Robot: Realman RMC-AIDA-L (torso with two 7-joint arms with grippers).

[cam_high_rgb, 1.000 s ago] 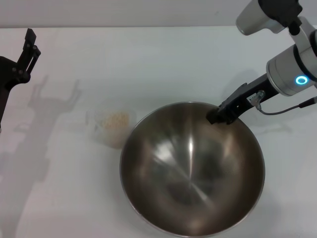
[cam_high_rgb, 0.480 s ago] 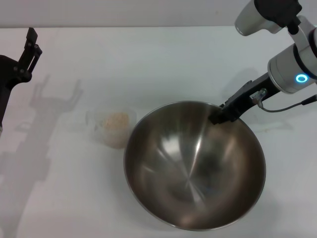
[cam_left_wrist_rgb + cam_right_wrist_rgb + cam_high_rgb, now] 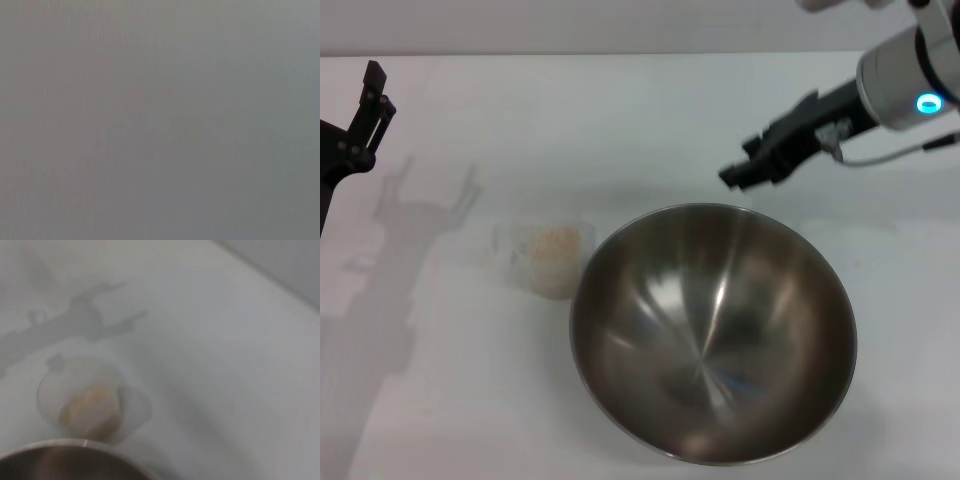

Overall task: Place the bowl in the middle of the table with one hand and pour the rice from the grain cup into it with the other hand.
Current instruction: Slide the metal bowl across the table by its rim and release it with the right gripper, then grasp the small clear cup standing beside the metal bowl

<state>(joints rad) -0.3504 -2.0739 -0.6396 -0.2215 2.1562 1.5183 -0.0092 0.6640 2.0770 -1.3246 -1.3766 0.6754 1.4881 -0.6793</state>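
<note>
The steel bowl point(image 3: 710, 330) stands empty on the white table point(image 3: 620, 120), a little right of the middle. My right gripper point(image 3: 740, 168) hovers open just above and behind its far rim, apart from it. The clear grain cup point(image 3: 542, 262) stands upright just left of the bowl, with a heap of rice point(image 3: 552, 243) inside. My left gripper point(image 3: 368, 100) is open and empty, raised at the far left edge. The right wrist view shows the cup point(image 3: 92, 400), the rice point(image 3: 90, 410) and the bowl's rim point(image 3: 65, 447). The left wrist view shows only plain grey.
The shadow of the left gripper point(image 3: 430, 200) falls on the table left of the cup. The table's far edge point(image 3: 570, 55) runs along the top. Bare white tabletop lies behind the bowl and to the left of the cup.
My right gripper has let go of the bowl's far rim and risen up and back. The bowl has settled and stays put. The left arm shifted slightly left.
</note>
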